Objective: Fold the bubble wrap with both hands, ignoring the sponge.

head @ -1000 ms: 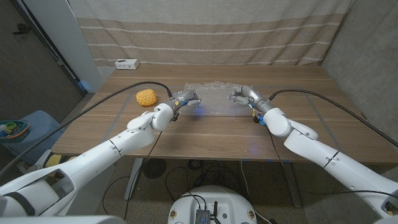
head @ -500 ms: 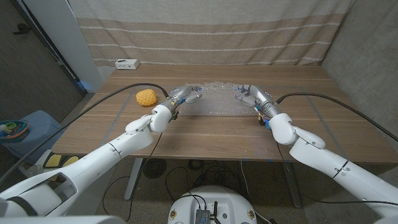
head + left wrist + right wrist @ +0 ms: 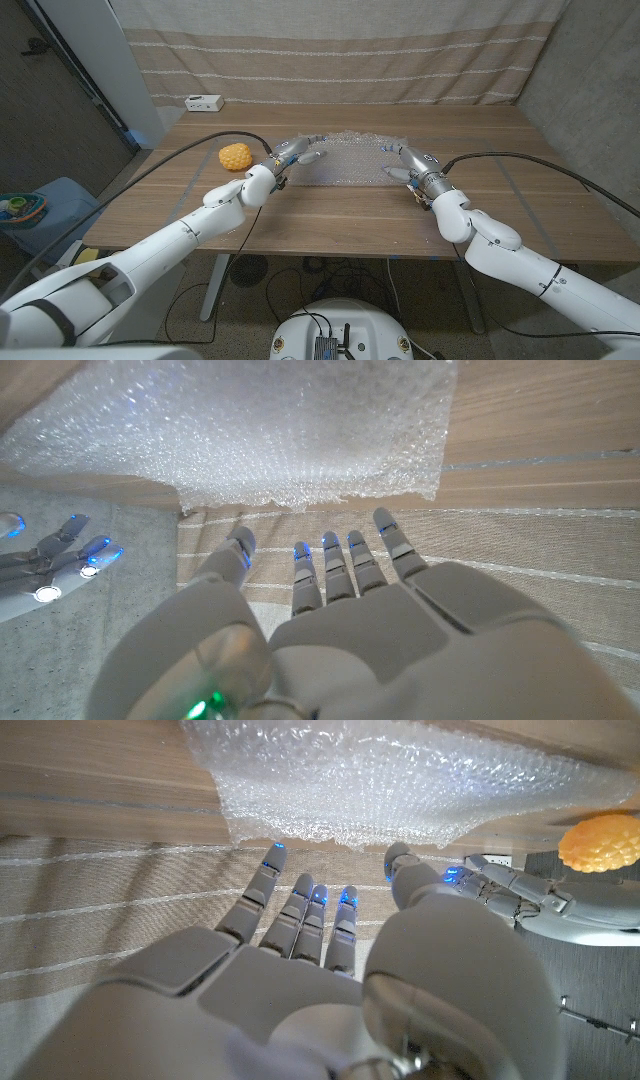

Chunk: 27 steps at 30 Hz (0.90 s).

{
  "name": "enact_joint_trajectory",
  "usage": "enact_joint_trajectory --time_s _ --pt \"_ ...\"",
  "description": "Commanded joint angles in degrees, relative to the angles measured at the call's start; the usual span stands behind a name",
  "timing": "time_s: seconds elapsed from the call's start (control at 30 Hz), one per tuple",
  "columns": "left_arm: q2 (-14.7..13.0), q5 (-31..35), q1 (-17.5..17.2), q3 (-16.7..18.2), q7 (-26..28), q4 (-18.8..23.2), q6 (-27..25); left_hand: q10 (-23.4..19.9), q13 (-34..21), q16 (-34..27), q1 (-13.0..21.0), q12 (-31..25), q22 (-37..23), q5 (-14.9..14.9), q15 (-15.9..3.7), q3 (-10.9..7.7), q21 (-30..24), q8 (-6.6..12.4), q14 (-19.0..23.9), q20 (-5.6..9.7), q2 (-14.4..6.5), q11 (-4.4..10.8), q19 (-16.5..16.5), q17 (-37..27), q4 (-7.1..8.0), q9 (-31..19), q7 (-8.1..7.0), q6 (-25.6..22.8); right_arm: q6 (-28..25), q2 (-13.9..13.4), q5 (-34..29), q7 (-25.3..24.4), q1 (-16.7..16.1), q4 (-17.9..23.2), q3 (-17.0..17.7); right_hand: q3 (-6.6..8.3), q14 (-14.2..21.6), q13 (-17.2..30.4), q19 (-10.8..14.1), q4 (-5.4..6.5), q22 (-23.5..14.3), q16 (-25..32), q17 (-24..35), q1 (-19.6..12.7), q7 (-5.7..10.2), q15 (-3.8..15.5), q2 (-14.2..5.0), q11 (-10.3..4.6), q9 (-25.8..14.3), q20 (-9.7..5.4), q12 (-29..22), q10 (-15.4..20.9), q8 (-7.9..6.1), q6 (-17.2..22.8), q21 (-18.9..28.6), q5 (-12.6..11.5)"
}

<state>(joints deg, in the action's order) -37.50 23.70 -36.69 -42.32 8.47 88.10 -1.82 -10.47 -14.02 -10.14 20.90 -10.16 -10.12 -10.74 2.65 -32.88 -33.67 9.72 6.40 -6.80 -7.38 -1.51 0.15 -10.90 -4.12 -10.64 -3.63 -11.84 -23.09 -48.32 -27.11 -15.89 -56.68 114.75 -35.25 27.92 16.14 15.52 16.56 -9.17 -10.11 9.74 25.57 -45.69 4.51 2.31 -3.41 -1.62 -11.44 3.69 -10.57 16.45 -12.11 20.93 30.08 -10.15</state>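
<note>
Both hands opened, left hand (image 3: pixel 297 152), right hand (image 3: pixel 405 160), flanking bubble wrap (image 3: pixel 350 157)

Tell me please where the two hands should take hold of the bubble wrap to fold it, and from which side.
Probably at the far corners. The bubble wrap lies flat on the table, so only its thin edges offer grip. The left hand and right hand are open beside its left and right ends; each could pinch its own corner from outside and draw it toward the near edge.

Head view high over the table (image 3: pixel 330 215), both wrist views close behind outstretched fingers, sharing the bubble wrap (image 3: pixel 350 158).
</note>
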Motion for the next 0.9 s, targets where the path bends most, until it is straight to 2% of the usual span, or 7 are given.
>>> enact_joint_trajectory --time_s 0.03,0.13,0.37,0.43,0.53,0.73,0.9 --pt "1.8 -2.6 5.2 -2.7 -6.0 -7.3 4.3 1.6 0.6 -0.3 -2.3 -0.3 -0.1 0.7 0.38 1.3 0.6 0.12 -1.1 -0.31 0.1 -0.03 -0.7 0.0 1.1 0.1 -0.68 1.8 -9.3 -1.6 -11.0 7.8 2.0 1.8 -4.4 0.3 -2.6 -0.1 -1.1 -0.2 -0.1 0.0 -0.7 -0.1 0.2 1.03 1.18 -0.1 -0.1 -0.11 0.3 -2.0 0.81 -1.9 -0.7 -0.3" --pt "2.1 -2.9 5.7 -3.0 -6.6 -8.0 4.6 2.5 0.9 -0.3 -3.2 -0.2 -0.1 0.9 0.44 1.64 0.9 0.11 -1.7 -0.4 -0.1 0.32 -0.7 0.0 1.73 0.1 -1.01 2.6 -10.6 -1.6 -12.8 10.3 2.9 1.6 -5.5 0.03 -3.8 -0.3 -1.5 -0.05 -0.1 0.1 -1.0 0.2 0.2 0.79 1.61 -0.08 -0.1 -0.15 0.4 -3.5 1.25 -3.2 -1.0 -0.3" --pt "2.8 -3.8 6.4 -3.2 -7.4 -9.4 3.8 3.5 1.3 -0.5 -4.6 -0.3 -0.1 1.0 0.31 2.22 1.0 0.0 -1.8 -0.65 -0.2 0.0 -0.1 0.0 2.64 0.1 -1.49 4.3 -13.5 -0.5 -17.8 16.4 5.4 -0.1 -9.0 0.01 -6.4 -0.7 -2.8 -0.17 -0.1 0.4 -2.1 0.1 0.16 0.41 2.33 -0.14 -0.1 -0.08 0.6 -7.4 1.9 -6.7 -2.1 -0.7" --pt "2.9 -4.3 6.9 -3.5 -8.3 -10.5 4.3 4.4 1.5 -0.7 -5.6 -0.3 -0.1 0.9 0.31 2.59 1.0 -0.1 -1.8 -0.65 -0.4 -0.02 0.7 0.0 3.44 0.1 -1.07 5.6 -14.1 0.1 -18.0 19.6 6.5 -0.6 -9.8 -0.08 -8.2 -0.9 -3.7 -0.02 -0.1 0.4 -2.5 0.1 0.31 -0.29 2.39 -0.11 -0.1 -0.13 0.5 -9.5 2.31 -9.7 -2.9 -0.8" --pt "2.7 -4.0 7.1 -3.9 -8.6 -10.6 4.1 5.0 1.7 -0.7 -6.3 -0.3 -0.2 0.9 0.49 2.86 1.0 -0.07 -2.1 -0.59 -0.5 -0.58 1.0 0.0 4.01 0.1 -1.21 6.5 -13.8 0.6 -19.1 19.5 7.0 -1.6 -10.6 -0.35 -9.8 -1.1 -4.7 0.05 -0.1 0.5 -2.9 0.0 -0.11 -0.8 2.42 0.05 -0.1 0.01 0.4 -11.4 2.35 -11.8 -3.6 -0.9" --pt "2.7 -4.5 7.4 -4.1 -9.0 -10.9 4.3 5.2 1.9 -0.8 -7.4 -0.6 -0.2 0.8 0.42 3.39 1.0 0.06 -1.9 -0.39 -0.3 -0.14 1.8 0.1 4.8 0.1 -1.69 7.3 -12.5 1.8 -21.1 18.5 7.8 -4.4 -11.8 -0.34 -10.2 -1.2 -4.8 -0.29 -0.1 0.6 -3.3 -0.6 0.03 -0.62 2.62 0.13 -0.1 -0.11 0.3 -12.4 2.12 -12.4 -3.8 -1.0" --pt "2.5 -4.9 7.6 -4.3 -10.1 -10.9 4.0 5.6 2.0 -0.9 -8.1 -0.6 -0.2 0.7 0.28 3.7 0.9 0.09 -1.7 -0.48 -0.1 -0.12 2.5 0.1 5.25 0.1 -1.7 7.8 -12.1 3.0 -23.5 15.7 7.9 -7.2 -12.7 -0.05 -10.6 -1.3 -4.8 -0.67 -0.1 0.7 -3.6 -1.5 0.09 -0.53 2.55 -0.09 -0.1 -0.51 0.1 -12.7 1.93 -12.7 -4.0 -1.2"
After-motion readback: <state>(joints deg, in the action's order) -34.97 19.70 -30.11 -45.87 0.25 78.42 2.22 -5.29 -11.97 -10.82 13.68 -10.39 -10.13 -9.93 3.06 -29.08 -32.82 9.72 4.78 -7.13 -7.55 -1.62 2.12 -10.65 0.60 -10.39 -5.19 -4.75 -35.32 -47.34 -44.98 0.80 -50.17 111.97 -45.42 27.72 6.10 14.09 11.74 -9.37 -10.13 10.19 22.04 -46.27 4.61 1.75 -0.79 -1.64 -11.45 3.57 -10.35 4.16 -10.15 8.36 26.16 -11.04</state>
